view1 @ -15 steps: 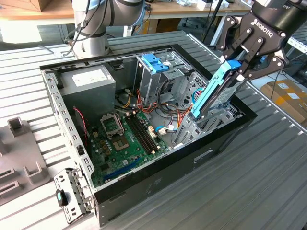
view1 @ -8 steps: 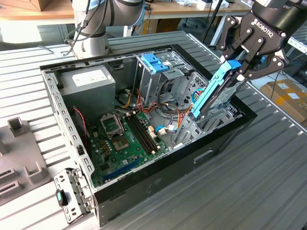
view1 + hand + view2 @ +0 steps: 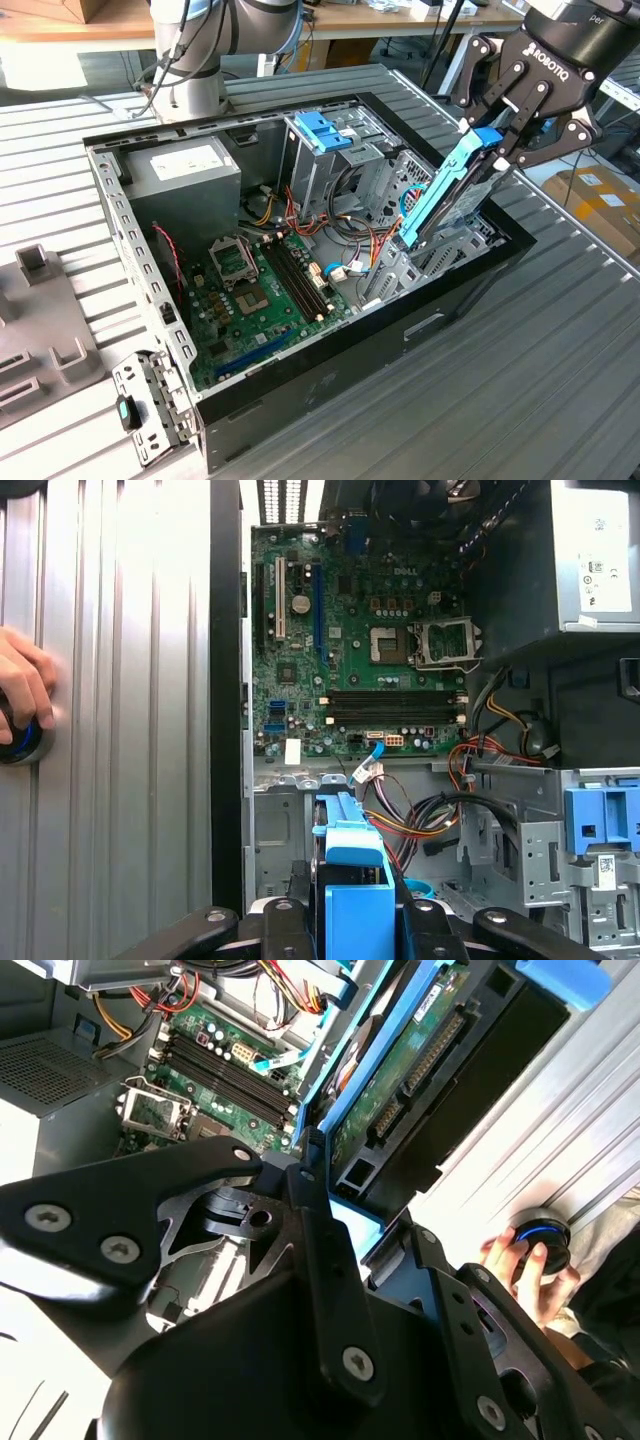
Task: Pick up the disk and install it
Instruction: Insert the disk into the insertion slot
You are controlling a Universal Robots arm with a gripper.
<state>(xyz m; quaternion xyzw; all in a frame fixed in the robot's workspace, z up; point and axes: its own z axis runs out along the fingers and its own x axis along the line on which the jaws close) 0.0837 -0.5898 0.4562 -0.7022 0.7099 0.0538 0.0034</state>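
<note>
Disk (image 3: 450,195) position: held above the open case (image 3: 400,330), at the corner on the exterior view's right. The jaws are closed on its upper end, gripping across the blue side rails.

Orientation: the long axis stands steeply tilted. The upper end leans out toward the exterior view's right, past the case wall. The lower end dips into the metal bay just inside that wall. Whether it touches the bay cannot be told. In the second wrist view its green circuit-board face (image 3: 400,1070) shows, with the connector edge toward the jaws.

Clearance: the case rim and the black side wall lie close along the disk's lower end. The ribbed counter (image 3: 520,400) beyond the wall is open.

Surroundings: a bundle of cables (image 3: 350,240) lies just beside the bay on the inner side. The drive cage with blue handle (image 3: 322,130) stands further in, apart from the disk. The motherboard (image 3: 255,290) covers part of the case floor. The power supply (image 3: 185,170) sits in the far corner, well apart. A person's hand (image 3: 20,690) rests on a round knob (image 3: 15,742) on the counter outside the case wall.
</note>
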